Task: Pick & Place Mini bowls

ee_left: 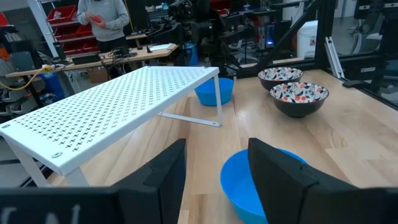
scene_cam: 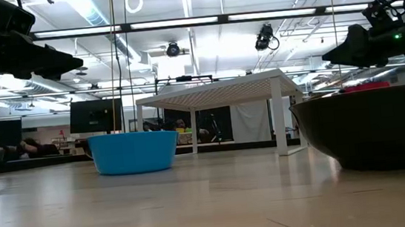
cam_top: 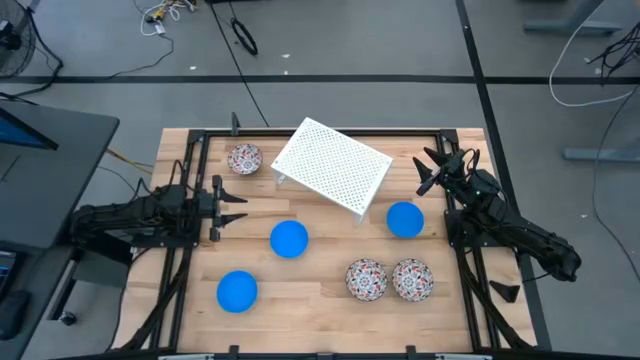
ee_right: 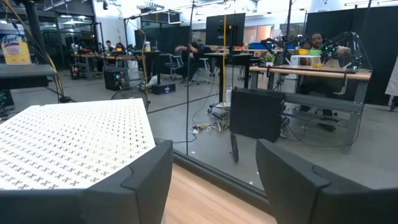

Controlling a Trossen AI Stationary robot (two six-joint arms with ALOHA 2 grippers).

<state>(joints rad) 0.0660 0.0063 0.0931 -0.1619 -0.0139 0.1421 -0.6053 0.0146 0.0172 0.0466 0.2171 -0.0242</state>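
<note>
Approach step, I judge: left end effector [cam_top: 240, 208], fingers spread (empty), next needs lowering over the near blue bowl [cam_top: 289, 239]; right end effector [cam_top: 430, 172] waits open.

The white rack [cam_top: 332, 164] stands tilted mid-table at the far side, blocking the way between the speckled bowl [cam_top: 244, 159] at far left and the blue bowl [cam_top: 405, 219] just beside its right legs. Open board lies between the centre blue bowl [cam_top: 289, 239] and the speckled pair [cam_top: 388, 279] near the front.
</note>
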